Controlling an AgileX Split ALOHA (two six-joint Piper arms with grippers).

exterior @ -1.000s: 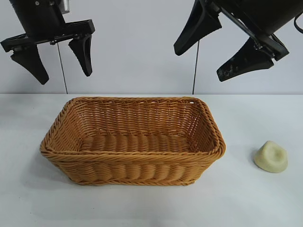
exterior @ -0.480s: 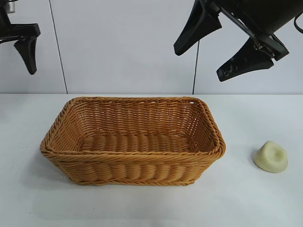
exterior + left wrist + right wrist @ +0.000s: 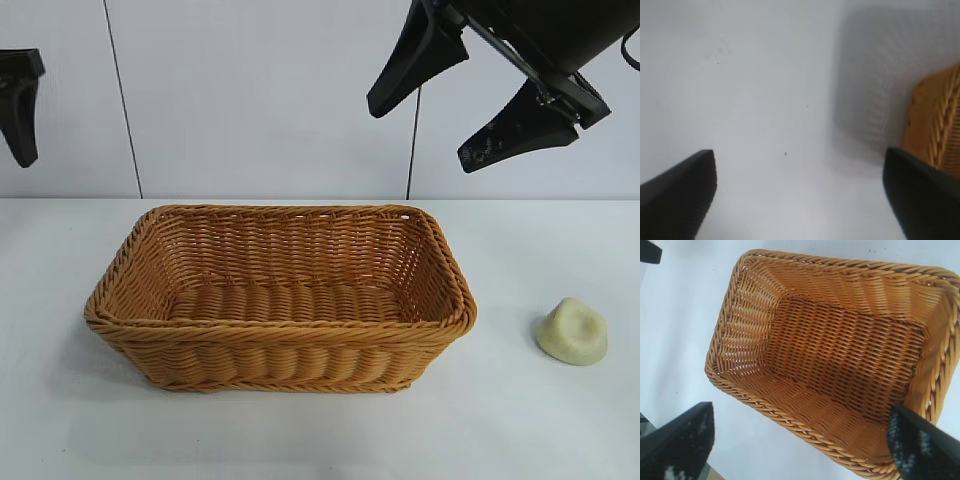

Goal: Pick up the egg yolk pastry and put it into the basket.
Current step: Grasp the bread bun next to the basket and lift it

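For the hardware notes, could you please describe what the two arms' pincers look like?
Both are matte black. The right pincer has two long, wedge-shaped fingers tapering to blunt tips, with whitish scuffs on the pads, which look finely textured. Of the left pincer, the exterior view shows one dark finger at the frame's edge; its wrist view shows two plain black fingers with faintly ribbed pads.

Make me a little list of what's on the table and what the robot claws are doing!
pastry: egg yolk pastry lies on the table, right of the basket, apart from it
basket: basket sits mid-table, nothing inside
left gripper: left gripper open, high at the left edge of the exterior view, holding nothing
right gripper: right gripper open, high above the basket's right end, holding nothing
task: pastry not yet picked up
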